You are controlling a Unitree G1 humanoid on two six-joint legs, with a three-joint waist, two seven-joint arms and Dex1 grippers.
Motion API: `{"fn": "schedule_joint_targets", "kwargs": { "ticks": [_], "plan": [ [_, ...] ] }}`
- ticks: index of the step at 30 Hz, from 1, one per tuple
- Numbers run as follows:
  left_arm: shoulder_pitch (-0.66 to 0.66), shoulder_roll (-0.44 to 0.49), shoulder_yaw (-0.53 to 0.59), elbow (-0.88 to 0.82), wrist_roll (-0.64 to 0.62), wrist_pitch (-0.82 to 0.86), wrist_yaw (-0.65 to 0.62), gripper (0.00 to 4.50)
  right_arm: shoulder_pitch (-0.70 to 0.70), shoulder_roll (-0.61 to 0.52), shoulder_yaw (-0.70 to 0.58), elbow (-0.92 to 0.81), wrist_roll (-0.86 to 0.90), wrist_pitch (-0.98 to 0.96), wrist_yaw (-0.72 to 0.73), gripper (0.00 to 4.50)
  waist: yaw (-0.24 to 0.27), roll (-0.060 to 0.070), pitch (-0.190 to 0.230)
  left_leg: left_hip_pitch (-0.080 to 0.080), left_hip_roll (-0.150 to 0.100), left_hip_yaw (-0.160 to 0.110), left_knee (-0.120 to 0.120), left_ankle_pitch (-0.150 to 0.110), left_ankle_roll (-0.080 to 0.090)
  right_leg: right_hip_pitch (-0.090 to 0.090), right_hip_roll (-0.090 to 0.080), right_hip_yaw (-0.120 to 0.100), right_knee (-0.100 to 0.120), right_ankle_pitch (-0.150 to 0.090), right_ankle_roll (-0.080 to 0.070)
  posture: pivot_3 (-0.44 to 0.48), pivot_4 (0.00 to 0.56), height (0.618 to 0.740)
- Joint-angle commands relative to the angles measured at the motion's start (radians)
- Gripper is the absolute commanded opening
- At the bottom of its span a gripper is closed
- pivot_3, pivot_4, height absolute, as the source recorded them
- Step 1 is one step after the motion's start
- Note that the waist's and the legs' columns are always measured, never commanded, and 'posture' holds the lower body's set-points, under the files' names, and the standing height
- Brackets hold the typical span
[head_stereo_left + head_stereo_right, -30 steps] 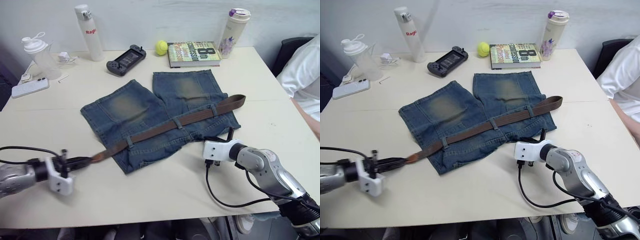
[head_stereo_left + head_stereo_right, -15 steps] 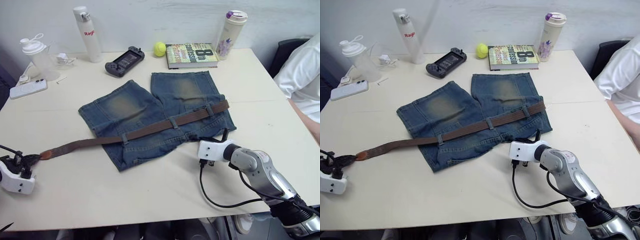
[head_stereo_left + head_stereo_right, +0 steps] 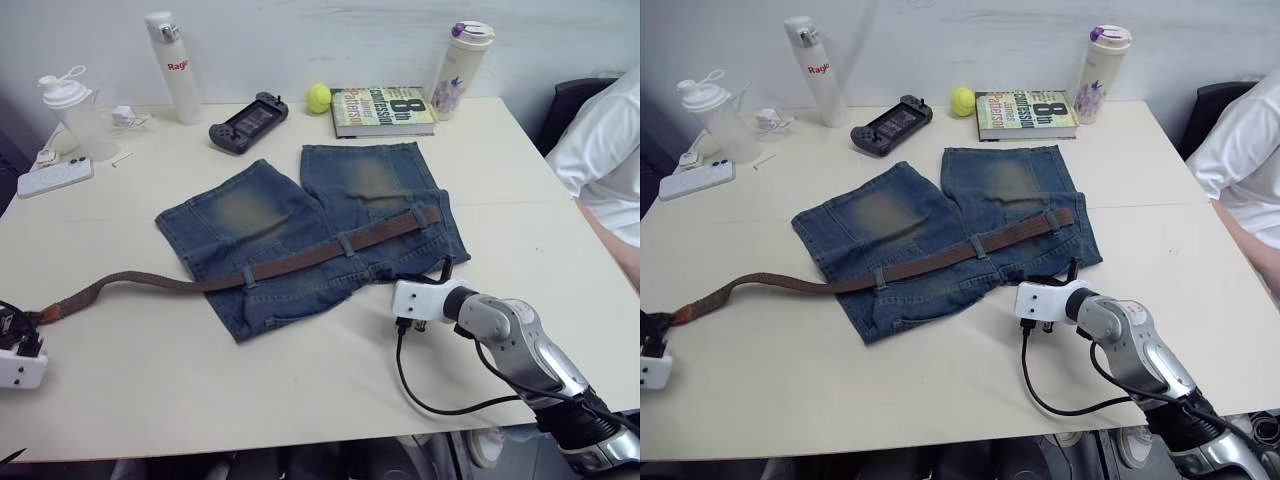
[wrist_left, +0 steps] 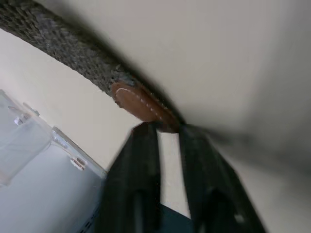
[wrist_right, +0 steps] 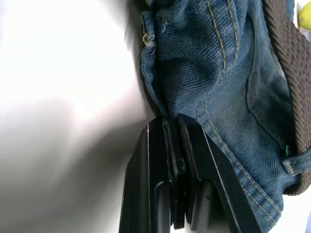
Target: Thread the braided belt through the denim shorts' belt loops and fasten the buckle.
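The denim shorts (image 3: 310, 235) lie flat on the cream bench (image 3: 520, 190), legs pointing away from the robot and the waistband on the near edge. The cloth is blue with faded tan patches on both legs and yellow stitching along the hems. The braided belt (image 3: 300, 258) runs lengthwise across the waistband under three belt loops (image 3: 345, 243), its long axis slanting from the far right down toward the near left. Its woven brown strap leaves the shorts on the left and curves over the bare bench to a smooth, rounded leather tip (image 4: 141, 103). The left end effector (image 4: 167, 131) is letting go of that tip at the bench's left edge. The right end effector (image 5: 171, 121) has its fingers pressed together on the hem of the shorts near the waistband's right end. The belt's right end stops at the shorts' right side; the buckle cannot be made out.
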Motion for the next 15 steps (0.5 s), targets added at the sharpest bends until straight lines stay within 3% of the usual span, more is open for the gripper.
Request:
{"fn": "schedule_joint_targets", "kwargs": {
  "ticks": [1, 3, 6, 9, 12, 15],
  "plan": [
    [-0.054, -0.038, 0.131, 0.033, -0.251, -0.195, -0.317, 2.71, -0.01, 0.012, -0.005, -0.007, 0.01, -0.01, 0.016, 0.0, 0.006, 0.0, 0.0, 0.0, 0.0, 0.0, 0.002, -0.001, 0.0, 0.0, 0.0, 0.0, 0.0, 0.0, 0.0, 0.0, 0.15, 0.74],
    [-0.09, -0.078, 0.218, 0.07, -0.425, -0.286, -0.621, 3.46, -0.01, 0.014, -0.008, -0.005, 0.018, -0.008, 0.023, 0.0, 0.012, 0.0, 0.0, -0.001, 0.001, 0.001, 0.005, -0.003, 0.0, 0.0, 0.0, -0.004, 0.0, 0.0, -0.001, 0.0, 0.15, 0.74],
    [-0.083, -0.151, 0.363, 0.023, -0.782, -0.253, -1.158, 3.46, -0.003, 0.028, -0.023, -0.014, 0.051, 0.019, 0.043, 0.0, 0.013, 0.001, 0.0, -0.001, 0.004, 0.005, 0.012, -0.007, 0.001, 0.001, -0.003, -0.015, 0.001, -0.001, -0.005, 0.0, 0.15, 0.74],
    [0.043, -0.169, 0.438, -0.226, -1.145, -0.059, -1.565, 3.46, 0.005, 0.036, -0.041, -0.031, 0.091, 0.044, 0.076, 0.0, 0.002, 0.001, 0.001, -0.002, 0.005, 0.008, 0.013, -0.008, 0.001, -0.002, -0.008, -0.027, 0.003, 0.0, -0.007, 0.0, 0.15, 0.74],
    [0.235, -0.159, 0.502, -0.59, -1.435, 0.211, -1.751, 3.46, 0.015, 0.036, -0.069, -0.081, 0.159, 0.093, 0.133, 0.0, -0.007, 0.003, 0.002, -0.002, 0.005, 0.008, 0.013, -0.009, 0.002, -0.002, -0.01, -0.027, 0.005, 0.0, -0.007, 0.0, 0.15, 0.74],
    [0.516, -0.144, 0.586, -1.072, -1.669, 0.554, -1.704, 3.46, 0.023, 0.027, -0.13, -0.178, 0.266, 0.186, 0.208, 0.0, -0.015, 0.009, 0.006, -0.002, 0.004, 0.005, 0.013, -0.01, 0.005, 0.003, -0.01, -0.026, 0.002, 0.0, -0.007, 0.0, 0.15, 0.74]
  ]
}}
